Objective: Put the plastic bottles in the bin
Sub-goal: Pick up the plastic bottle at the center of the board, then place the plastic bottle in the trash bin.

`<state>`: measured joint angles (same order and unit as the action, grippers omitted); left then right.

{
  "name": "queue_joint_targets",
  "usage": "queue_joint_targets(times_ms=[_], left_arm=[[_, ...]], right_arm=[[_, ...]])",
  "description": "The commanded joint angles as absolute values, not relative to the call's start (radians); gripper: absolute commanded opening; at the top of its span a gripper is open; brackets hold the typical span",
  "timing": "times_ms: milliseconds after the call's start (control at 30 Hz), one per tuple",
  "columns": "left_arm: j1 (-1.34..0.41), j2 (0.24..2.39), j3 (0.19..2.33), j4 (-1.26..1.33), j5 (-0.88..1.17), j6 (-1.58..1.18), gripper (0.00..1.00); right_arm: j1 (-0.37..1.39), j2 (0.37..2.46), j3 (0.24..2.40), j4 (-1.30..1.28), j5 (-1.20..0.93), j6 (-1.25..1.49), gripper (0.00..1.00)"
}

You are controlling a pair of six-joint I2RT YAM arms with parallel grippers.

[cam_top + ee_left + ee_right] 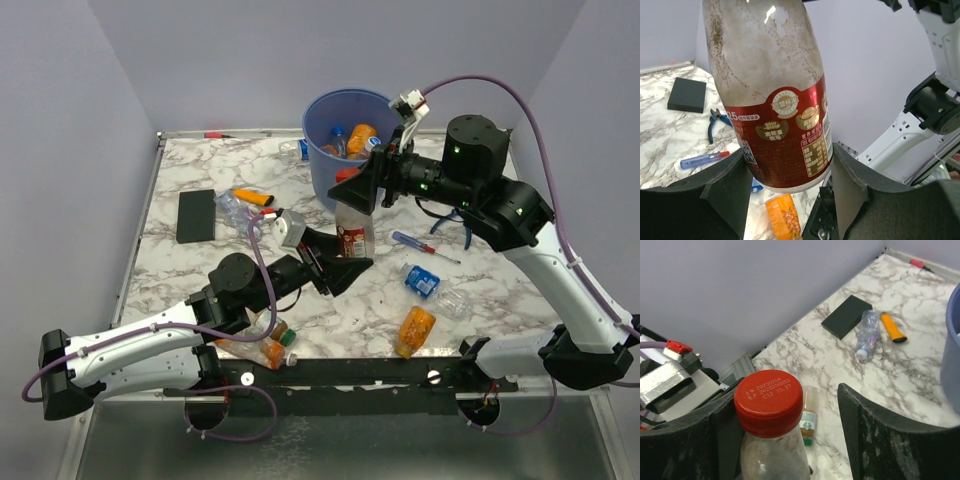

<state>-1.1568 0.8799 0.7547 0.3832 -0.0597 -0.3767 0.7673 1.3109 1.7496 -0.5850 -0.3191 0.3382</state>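
Observation:
A tall clear bottle (355, 232) with a red label and red cap (769, 402) is held upright above the table. My left gripper (345, 255) is shut on its lower body (777, 100), one pad on each side. My right gripper (362, 188) hangs open around the cap, with a clear gap at its right finger (860, 420). Just behind is the blue bin (325, 165), holding several bottles (355, 138). More bottles lie loose: an orange one (415, 330), a blue-labelled one (421, 280), a clear one (452, 300), one at the left (232, 208), and some by my left arm (265, 350).
A black slab (196, 215) and an orange tool (253, 197) lie at the left. A screwdriver (425, 246) and blue pliers (455, 218) lie right of the held bottle. A small green-labelled bottle (808, 415) lies by my left arm. The bin wall (952, 365) is close behind the held bottle.

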Motion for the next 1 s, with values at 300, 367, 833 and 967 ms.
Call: queue_joint_targets(times_ms=[300, 367, 833, 967], left_arm=[[-1.159, 0.803, 0.753, 0.324, -0.225, -0.31, 0.99], [-1.16, 0.747, 0.762, 0.282, -0.331, -0.24, 0.99], [-1.159, 0.455, 0.562, 0.201, -0.988, 0.125, 0.99], [-1.16, 0.402, 0.491, 0.214, -1.016, 0.128, 0.99]], right_arm=[[0.769, 1.224, 1.696, -0.443, -0.114, 0.33, 0.18], [0.77, 1.21, 1.668, -0.339, 0.052, 0.307, 0.16], [0.539, 1.513, 1.633, 0.288, 0.505, 0.033, 0.0], [0.488, 1.615, 1.6, 0.43, 0.482, -0.041, 0.0]])
